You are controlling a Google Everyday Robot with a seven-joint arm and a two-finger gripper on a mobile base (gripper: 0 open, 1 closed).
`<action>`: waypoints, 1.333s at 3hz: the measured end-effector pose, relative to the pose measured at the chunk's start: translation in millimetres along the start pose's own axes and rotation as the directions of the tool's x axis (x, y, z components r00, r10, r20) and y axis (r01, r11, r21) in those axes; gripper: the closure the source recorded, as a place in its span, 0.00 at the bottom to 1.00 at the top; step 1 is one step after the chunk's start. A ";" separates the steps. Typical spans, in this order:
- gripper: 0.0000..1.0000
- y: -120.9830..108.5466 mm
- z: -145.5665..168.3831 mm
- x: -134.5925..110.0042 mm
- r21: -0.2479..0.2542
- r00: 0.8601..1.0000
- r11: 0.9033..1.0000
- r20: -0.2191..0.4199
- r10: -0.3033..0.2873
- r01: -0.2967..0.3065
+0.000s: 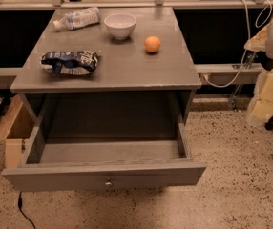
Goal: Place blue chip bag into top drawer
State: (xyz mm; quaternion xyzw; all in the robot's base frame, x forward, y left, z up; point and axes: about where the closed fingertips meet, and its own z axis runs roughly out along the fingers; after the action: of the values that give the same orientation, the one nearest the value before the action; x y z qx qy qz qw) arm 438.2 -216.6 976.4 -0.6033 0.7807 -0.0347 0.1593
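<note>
The blue chip bag (69, 61) lies flat on the left part of the grey cabinet top (127, 70), near its front edge. It is wrinkled, dark blue with white patches. The top drawer (105, 174) is pulled wide open below the top. Its flat front carries a small round metal knob (109, 182), and its inside (108, 151) holds nothing. My gripper shows partly at the right edge of the camera view, and nothing holds the bag.
A clear plastic bottle (77, 18) lies at the back left of the top, with a white bowl (120, 25) beside it and an orange (152, 44) to the right. My pale bulky gripper (272, 80) and cables are at the right edge. A cardboard box (12, 132) sits left on the speckled floor.
</note>
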 end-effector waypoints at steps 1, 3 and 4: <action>0.00 0.0 0.0 0.0 0.000 1.000 1.000 0.000 0.000 0.000; 0.00 -52.6 30.3 -78.5 0.038 0.983 0.999 0.182 -0.017 0.010; 0.00 -88.4 62.1 -145.3 0.033 0.949 0.999 0.314 -0.008 -0.003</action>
State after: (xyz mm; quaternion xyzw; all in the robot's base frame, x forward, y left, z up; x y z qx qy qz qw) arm 570.7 -93.4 969.5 -0.5994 0.7439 0.0487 0.2916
